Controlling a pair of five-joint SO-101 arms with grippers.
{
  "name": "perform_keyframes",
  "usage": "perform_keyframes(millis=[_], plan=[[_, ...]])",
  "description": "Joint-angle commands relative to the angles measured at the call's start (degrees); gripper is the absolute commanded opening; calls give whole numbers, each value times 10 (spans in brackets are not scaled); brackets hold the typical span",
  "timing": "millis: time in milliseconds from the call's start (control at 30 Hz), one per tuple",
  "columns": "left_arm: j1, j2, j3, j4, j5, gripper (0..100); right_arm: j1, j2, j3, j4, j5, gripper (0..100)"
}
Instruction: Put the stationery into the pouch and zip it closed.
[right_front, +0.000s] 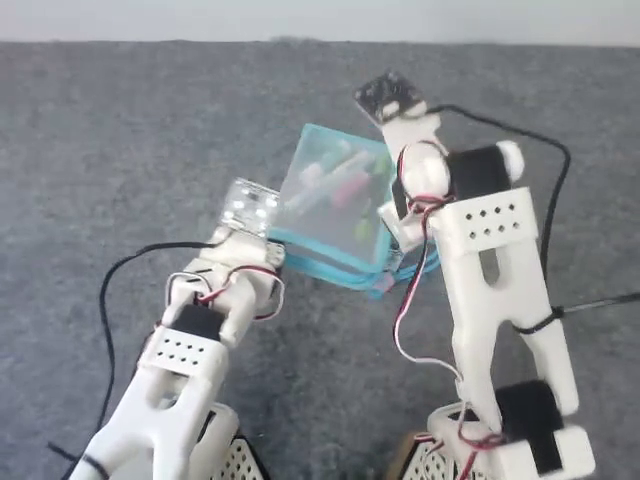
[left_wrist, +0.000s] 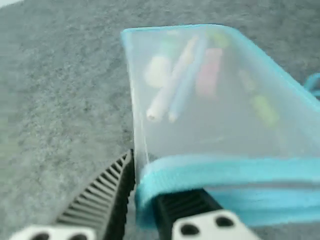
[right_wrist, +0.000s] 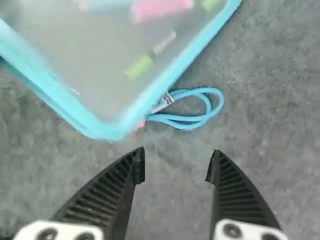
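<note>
**Entry: frosted zip pouch with stationery inside, between two arms**

The pouch (right_front: 335, 205) (left_wrist: 210, 115) (right_wrist: 100, 60) is lying cornerwise near the middle of the grey table (right_front: 120, 130). Its walls are frosted-clear, with turquoise binding running round the edges and a broader turquoise band along its 7 o'clock edge in the high view.

The stationery (right_front: 335, 175) (left_wrist: 175, 85) (right_wrist: 160, 7) is showing through the wall as soft shapes: a white pen and a pale blue pen side by side, a pink piece and some green pieces.

A turquoise cord loop (right_wrist: 195, 107) is trailing from the pouch's 5 o'clock corner onto the table.

The left gripper (right_front: 272, 252) (left_wrist: 142, 175) is pinching the turquoise band at the pouch's 8 o'clock corner, with its fingers drawn narrow on the fabric.

The right gripper (right_front: 395, 225) (right_wrist: 175, 162) is hanging at the pouch's 4 o'clock side. Its fingers are partly open over the table, near that corner and the cord loop but touching neither.
</note>
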Motion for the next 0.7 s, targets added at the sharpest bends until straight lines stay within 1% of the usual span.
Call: perform_keyframes(millis=[0, 133, 233, 333, 467, 533, 600, 667], plan=[[-33, -5, -22, -12, 19, 16, 5, -127, 178, -127, 9, 199], [-32, -5, -22, -12, 20, 16, -4, -253, 381, -252, -16, 198], [-32, -5, -22, -12, 21, 16, -15, -287, 475, -306, -18, 198], [-32, -4, -22, -12, 21, 16, -38, -289, 521, -340, -18, 201], [-32, -4, -22, -12, 21, 16, -101, -291, 556, -361, -19, 202], [-32, -2, -22, -12, 21, 16, -123, -296, 571, -373, -33, 202], [-32, -2, -22, -12, 21, 16, -127, -296, 585, -396, -46, 202], [-32, -2, -22, -12, 21, 16, -124, -294, 600, -420, -41, 202]])
